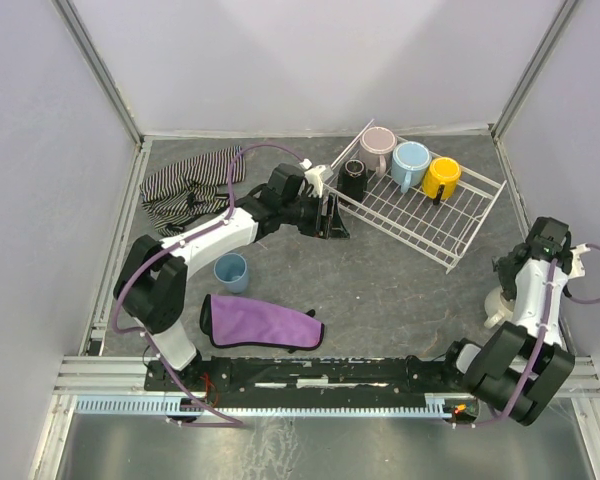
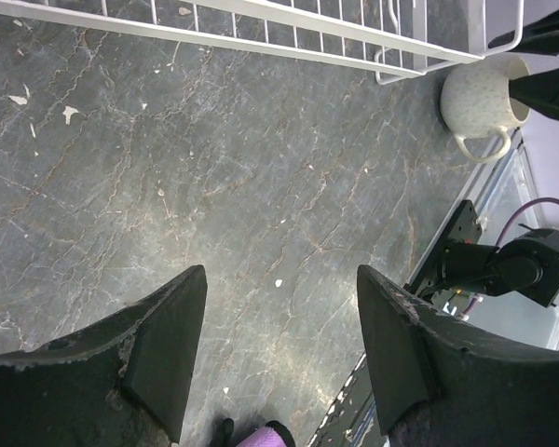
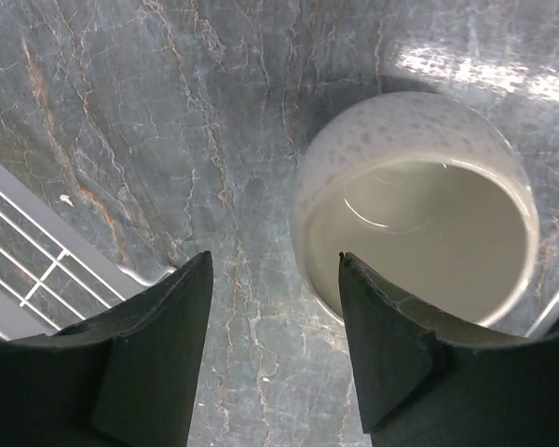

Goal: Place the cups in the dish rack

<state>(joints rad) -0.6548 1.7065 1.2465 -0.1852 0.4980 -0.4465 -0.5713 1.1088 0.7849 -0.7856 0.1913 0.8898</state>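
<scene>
Mug, cream-white, stands just below the right claw, jaws apart.

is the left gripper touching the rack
Apart: the left wrist view shows bare table between the left gripper and the rack.

We log this as a robotics lab test cell. Plain white panel walls on aluminium corner posts enclose the grey marble-patterned tabletop at 9, 12 and 3 o'clock. A slotted aluminium rail runs along 6 o'clock.
</scene>
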